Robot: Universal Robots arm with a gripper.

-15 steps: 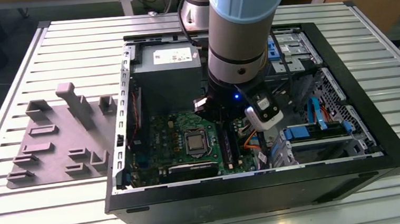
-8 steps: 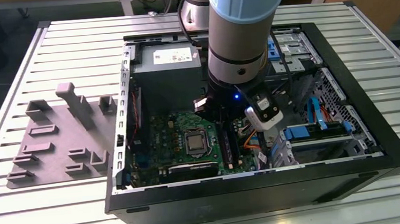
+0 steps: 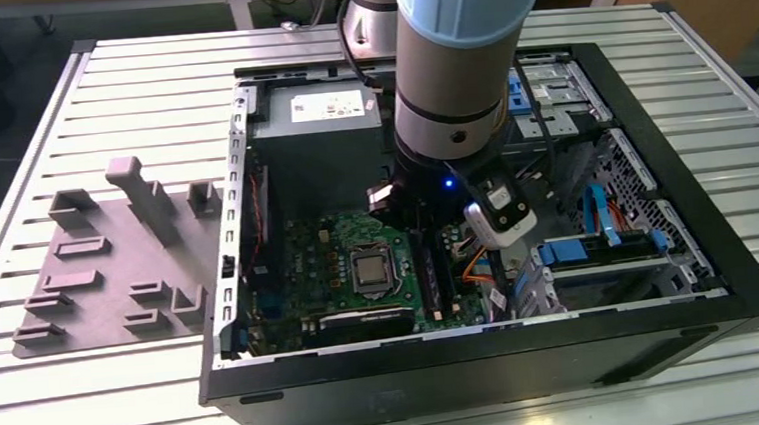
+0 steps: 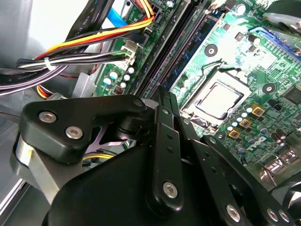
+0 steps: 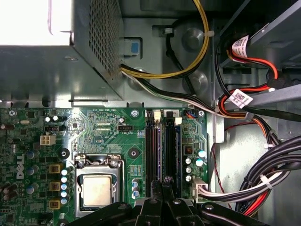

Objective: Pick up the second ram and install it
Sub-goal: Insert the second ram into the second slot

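Inside the open computer case [image 3: 497, 360], my gripper [image 3: 423, 214] hangs low over the green motherboard [image 3: 335, 246]. Its two thin black fingers are shut together in both wrist views, gripper [image 5: 165, 181] and gripper [image 4: 164, 96]. The tips point down at the long memory slots [image 5: 162, 141], which lie beside the processor socket [image 5: 96, 188]. A long dark stick that looks like the second ram [image 3: 426, 264] stands on edge in that slot row, directly below the tips. Whether the fingers pinch it or only touch it is hidden.
A grey moulded tray [image 3: 104, 282] with upright blocks lies on the slatted table, at the exterior view's left of the case. Bundled cables [image 5: 263, 188] crowd one side of the slots. The power supply [image 3: 320, 116] and a drive bay with blue clips [image 3: 597, 247] fill the rest of the case.
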